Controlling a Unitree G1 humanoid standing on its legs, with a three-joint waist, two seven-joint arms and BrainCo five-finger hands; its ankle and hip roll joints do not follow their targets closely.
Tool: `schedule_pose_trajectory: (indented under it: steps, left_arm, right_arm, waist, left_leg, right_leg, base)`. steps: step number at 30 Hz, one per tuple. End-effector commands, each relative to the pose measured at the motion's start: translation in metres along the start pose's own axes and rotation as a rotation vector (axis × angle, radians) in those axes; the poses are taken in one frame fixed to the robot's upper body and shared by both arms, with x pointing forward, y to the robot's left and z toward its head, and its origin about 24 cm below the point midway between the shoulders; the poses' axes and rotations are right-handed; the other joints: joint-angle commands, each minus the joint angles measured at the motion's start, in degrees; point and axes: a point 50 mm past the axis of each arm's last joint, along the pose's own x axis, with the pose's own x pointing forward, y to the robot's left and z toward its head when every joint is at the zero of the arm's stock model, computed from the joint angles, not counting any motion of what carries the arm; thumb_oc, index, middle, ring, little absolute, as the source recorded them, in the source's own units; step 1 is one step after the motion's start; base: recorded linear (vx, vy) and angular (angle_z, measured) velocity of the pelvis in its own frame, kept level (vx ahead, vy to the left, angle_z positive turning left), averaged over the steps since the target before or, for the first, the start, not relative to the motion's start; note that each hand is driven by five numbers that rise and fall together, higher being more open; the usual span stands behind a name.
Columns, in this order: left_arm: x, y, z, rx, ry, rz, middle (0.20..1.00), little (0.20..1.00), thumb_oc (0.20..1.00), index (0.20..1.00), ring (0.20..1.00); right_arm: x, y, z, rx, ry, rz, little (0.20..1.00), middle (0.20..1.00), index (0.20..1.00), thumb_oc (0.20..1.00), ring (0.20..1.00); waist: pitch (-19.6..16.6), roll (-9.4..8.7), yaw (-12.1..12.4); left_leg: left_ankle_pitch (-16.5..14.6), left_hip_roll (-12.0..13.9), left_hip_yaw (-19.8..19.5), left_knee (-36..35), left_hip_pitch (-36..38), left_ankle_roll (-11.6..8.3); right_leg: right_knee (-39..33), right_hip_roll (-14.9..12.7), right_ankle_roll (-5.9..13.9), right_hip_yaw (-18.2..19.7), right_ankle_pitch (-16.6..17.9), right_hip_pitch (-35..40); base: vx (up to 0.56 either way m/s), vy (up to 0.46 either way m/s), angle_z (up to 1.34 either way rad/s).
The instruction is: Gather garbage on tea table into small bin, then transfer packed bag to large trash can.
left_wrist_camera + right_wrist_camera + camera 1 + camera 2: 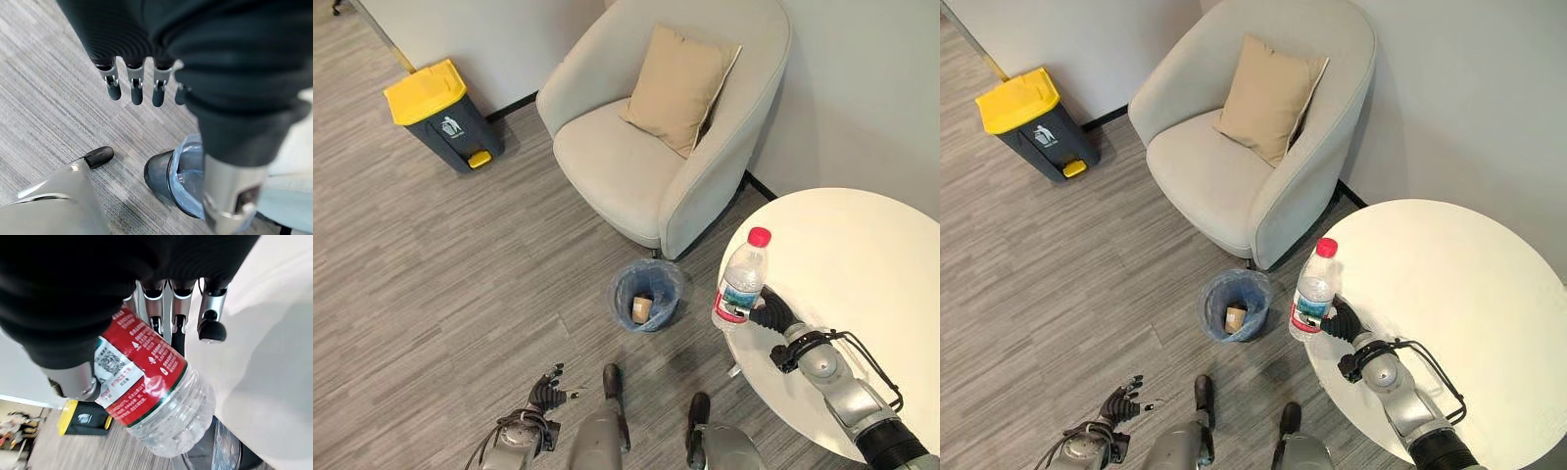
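Gripping a clear ribbed plastic bottle [738,283]: right robot hand [770,311].

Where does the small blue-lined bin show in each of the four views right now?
Left eye view: small bin on the floor between armchair and tea table.
Right eye view: same spot, left of the water bottle.
Left wrist view: beyond the left robot hand, low.
Right wrist view: a sliver under the bottle held by the right robot hand.
Shared landmark: the bin's blue bag.
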Motion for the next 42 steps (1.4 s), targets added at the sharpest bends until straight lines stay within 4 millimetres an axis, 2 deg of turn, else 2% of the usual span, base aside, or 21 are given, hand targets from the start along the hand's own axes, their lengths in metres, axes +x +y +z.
schedule_pose_trajectory:
  steps: [1, 3, 8, 11, 12, 16, 20, 22, 24, 27, 28, 29, 30, 32, 33, 34, 37, 38, 39, 40, 42]
  left_arm:
    - [0.0, 0.024, 0.013, 0.057, -0.066, 0.075, 1.0, 1.0, 1.0, 1.0, 1.0]
    - [0.002, 0.034, 0.021, 0.051, -0.085, 0.111, 1.0, 1.0, 1.0, 1.0, 1.0]
    - [0.004, 0.046, 0.033, 0.035, -0.127, 0.154, 1.0, 1.0, 1.0, 1.0, 1.0]
    - [0.006, 0.05, 0.041, -0.009, -0.153, 0.18, 1.0, 1.0, 1.0, 1.0, 1.0]
    - [0.006, 0.052, 0.041, 0.0, -0.143, 0.185, 1.0, 1.0, 1.0, 1.0, 1.0]
    - [0.006, 0.049, 0.046, -0.001, -0.17, 0.169, 1.0, 1.0, 1.0, 1.0, 1.0]
    - [0.007, 0.048, 0.059, -0.011, -0.219, 0.158, 1.0, 1.0, 1.0, 1.0, 1.0]
    - [0.009, 0.047, 0.08, -0.024, -0.293, 0.159, 1.0, 1.0, 1.0, 1.0, 1.0]
    - [0.009, 0.048, 0.086, -0.038, -0.313, 0.164, 1.0, 1.0, 1.0, 1.0, 1.0]
    - [0.012, 0.049, 0.118, -0.113, -0.408, 0.19, 1.0, 1.0, 1.0, 1.0, 1.0]
    - [0.012, 0.049, 0.118, -0.113, -0.409, 0.19, 1.0, 1.0, 1.0, 1.0, 1.0]
    - [0.014, 0.049, 0.133, -0.128, -0.444, 0.202, 1.0, 1.0, 1.0, 1.0, 1.0]
    - [0.014, 0.049, 0.134, -0.129, -0.445, 0.203, 1.0, 1.0, 1.0, 1.0, 1.0]
    - [0.013, 0.051, 0.159, -0.133, -0.516, 0.222, 1.0, 1.0, 1.0, 1.0, 1.0]
    - [0.013, 0.051, 0.16, -0.134, -0.519, 0.223, 1.0, 1.0, 1.0, 1.0, 1.0]
    - [0.012, 0.053, 0.177, -0.134, -0.566, 0.227, 1.0, 1.0, 1.0, 1.0, 1.0]
    - [0.009, 0.056, 0.194, -0.135, -0.623, 0.233, 1.0, 1.0, 1.0, 1.0, 1.0]
    - [0.005, 0.059, 0.208, -0.129, -0.668, 0.231, 1.0, 1.0, 1.0, 1.0, 1.0]
    - [0.005, 0.059, 0.209, -0.13, -0.67, 0.232, 1.0, 1.0, 1.0, 1.0, 1.0]
    - [0.001, 0.059, 0.225, -0.116, -0.721, 0.216, 1.0, 1.0, 1.0, 1.0, 1.0]
    - [0.0, 0.058, 0.231, -0.099, -0.738, 0.2, 1.0, 1.0, 1.0, 1.0, 1.0]
  right_arm:
    - [0.013, 0.002, 0.042, -0.012, -0.193, 0.003, 0.2, 0.2, 0.2, 0.2, 0.2]
    - [0.02, 0.005, 0.052, -0.01, -0.223, 0.012, 0.2, 0.2, 0.2, 0.2, 0.2]
    - [0.027, 0.008, 0.065, -0.012, -0.27, 0.02, 0.2, 0.2, 0.2, 0.2, 0.2]
    - [0.032, 0.006, 0.078, -0.015, -0.311, 0.011, 0.2, 0.2, 0.2, 0.2, 0.2]
    - [0.033, 0.006, 0.075, -0.026, -0.298, 0.006, 0.2, 0.2, 0.2, 0.2, 0.2]
    - [0.036, 0.007, 0.086, -0.026, -0.338, 0.013, 0.2, 0.2, 0.2, 0.2, 0.2]
    - [0.049, 0.002, 0.106, -0.111, -0.39, 0.001, 0.2, 0.2, 0.2, 0.2, 0.2]
    - [0.06, -0.008, 0.127, -0.161, -0.448, -0.049, 0.2, 0.2, 0.2, 0.2, 0.2]
    - [0.064, -0.011, 0.133, -0.173, -0.459, -0.069, 0.2, 0.2, 0.2, 0.2, 0.2]
    - [0.076, -0.023, 0.162, -0.194, -0.52, -0.179, 0.2, 0.2, 0.2, 0.2, 0.2]
    - [0.076, -0.023, 0.162, -0.194, -0.521, -0.179, 0.2, 0.2, 0.2, 0.2, 0.2]
    - [0.083, -0.028, 0.171, -0.205, -0.524, -0.23, 0.2, 0.2, 0.2, 0.2, 0.2]
    - [0.083, -0.028, 0.171, -0.206, -0.525, -0.231, 0.2, 0.2, 0.2, 0.2, 0.2]
    - [0.092, -0.032, 0.179, -0.206, -0.512, -0.288, 0.2, 0.2, 0.2, 0.2, 0.2]
    - [0.092, -0.032, 0.18, -0.206, -0.515, -0.29, 0.2, 0.2, 0.2, 0.2, 0.2]
    - [0.099, -0.041, 0.186, -0.227, -0.498, -0.331, 0.2, 0.2, 0.2, 0.2, 0.2]
    - [0.104, -0.052, 0.193, -0.235, -0.485, -0.371, 0.2, 0.2, 0.2, 0.2, 0.2]
    - [0.109, -0.063, 0.199, -0.257, -0.469, -0.399, 0.2, 0.2, 0.2, 0.2, 0.2]
    - [0.109, -0.063, 0.2, -0.257, -0.471, -0.401, 0.2, 0.2, 0.2, 0.2, 0.2]
    - [0.116, -0.083, 0.205, -0.272, -0.424, -0.449, 0.2, 0.2, 0.2, 0.2, 0.2]
    - [0.118, -0.095, 0.21, -0.279, -0.401, -0.476, 0.2, 0.2, 0.2, 0.2, 0.2]
  waist:
    - [-1.42, -1.52, 1.67]
    - [-0.44, -1.67, 2.16]
    - [1.34, -1.33, 2.58]
    - [2.95, -1.06, 2.21]
    - [3.34, -1.62, 1.82]
    - [4.21, -1.82, 2.67]
    - [5.49, -1.13, 3.6]
    - [8.41, -0.77, 3.85]
    - [8.83, -0.59, 3.84]
    - [12.31, 0.05, 3.6]
    - [12.13, 0.04, 3.6]
    - [13.68, 0.57, 3.4]
    - [13.47, 0.57, 3.42]
    - [13.95, 0.99, 3.11]
    - [13.93, 0.96, 3.12]
    - [13.96, 1.28, 3.19]
    - [13.96, 1.57, 3.44]
    - [13.96, 1.85, 3.85]
    - [13.96, 1.83, 3.82]
    - [13.95, 2.32, 4.59]
    - [13.93, 2.53, 5.18]
  left_leg:
    - [-8.14, -2.83, 0.05, 6.53, -1.51, 2.38]
    - [-9.03, -4.21, 0.47, 7.34, -1.26, 4.16]
    - [-10.12, -5.28, 0.44, 8.09, -1.43, 5.29]
    - [-10.03, -6.04, -0.12, 7.69, -1.59, 5.25]
    - [-10.6, -6.29, -0.42, 8.0, -1.62, 5.09]
    - [-10.37, -7.18, -2.36, 10.15, -5.41, 4.78]
    - [-9.2, -6.11, -3.3, 10.6, -9.37, 3.47]
    - [-8.62, -5.71, -3.58, 13.14, -14.41, 2.83]
    - [-8.96, -5.59, -3.62, 14.65, -16.6, 2.8]
    - [-9.41, -4.93, -3.15, 20.55, -25.88, 2.91]
    - [-9.47, -4.92, -3.15, 20.74, -26.22, 2.91]
    - [-11.64, -4.26, -3.28, 24.87, -30.94, 2.63]
    - [-11.88, -4.2, -3.27, 25.3, -31.44, 2.63]
    - [-12.68, -3.84, -3.64, 30.77, -40.2, 2.86]
    - [-12.81, -3.82, -3.64, 31.16, -40.66, 2.87]
    - [-13.29, -3.89, -3.97, 34.71, -46.3, 3.2]
    - [-13.82, -4.28, -4.37, 38.03, -51.75, 3.41]
    - [-14.27, -4.66, -4.76, 40.29, -55.25, 3.7]
    - [-14.36, -4.67, -4.75, 40.56, -55.57, 3.72]
    - [-14.53, -5.38, -4.93, 42.62, -59.49, 4.01]
    - [-14.47, -5.82, -5.11, 43.26, -61.12, 4.17]
  right_leg:
    - [1.17, -6.15, 5.68, 3.03, -2.52, -3.12]
    - [7.0, -7.64, 6.7, 4.97, -1.81, -6.57]
    - [12.06, -7.3, 6.58, 7.13, -1.89, -10.51]
    - [10.06, -5.01, 6.27, 8.86, -0.4, -14.56]
    - [8.47, -3.95, 6.02, 9.43, -0.76, -14.47]
    - [4.76, -3.47, 5.41, 10.81, 0.35, -14.14]
    - [3.63, -3.67, 4.75, 9.03, 0.89, -16.73]
    - [5.57, -3.81, 4.22, 8.06, 0.66, -21.16]
    - [7.08, -3.73, 4.0, 7.97, 0.19, -23.35]
    - [13.63, -4.26, 3.34, 8.3, -0.67, -33.2]
    - [13.8, -4.26, 3.33, 8.32, -0.72, -33.54]
    - [18.35, -4.39, 3.38, 9.11, -2.72, -38.83]
    - [18.71, -4.37, 3.37, 9.15, -2.91, -39.31]
    - [24.2, -4.68, 2.92, 10.19, -3.59, -48.19]
    - [24.56, -4.68, 2.92, 10.24, -3.69, -48.65]
    - [28.07, -5.05, 2.65, 10.96, -4.26, -53.94]
    - [32.04, -5.49, 2.58, 11.36, -4.99, -59.49]
    - [34.54, -5.94, 2.46, 11.96, -5.51, -62.91]
    - [34.82, -5.97, 2.46, 12.0, -5.62, -63.25]
    - [37.94, -6.66, 2.19, 12.36, -6.37, -67.34]
    - [39.06, -6.93, 2.1, 12.53, -6.66, -68.91]
  base:
    - [0.13, 0.307, -0.56]
    - [0.06, 0.212, -0.42]
    - [0.01, 0.095, 0.03]
    - [0.02, 0.013, -0.03]
    - [0.04, -0.047, -0.02]
    - [0.01, -0.1, 0.41]
    - [-0.05, -0.13, 0.22]
    - [-0.13, -0.153, 0.2]
    - [-0.09, -0.065, 0.14]
    - [-0.15, -0.017, 0.2]
    - [-0.13, 0.007, 0.02]
    - [-0.02, 0.001, 0.08]
    - [-0.09, 0.012, 0.15]
    - [-0.09, 0.026, 0.16]
    - [-0.06, 0.029, 0.14]
    - [-0.05, 0.019, 0.11]
    - [-0.03, 0.009, 0.04]
    - [-0.01, 0.01, 0.14]
    - [-0.01, 0.003, 0.34]
    - [0.0, 0.0, 0.37]
    - [0.0, 0.008, 0.23]
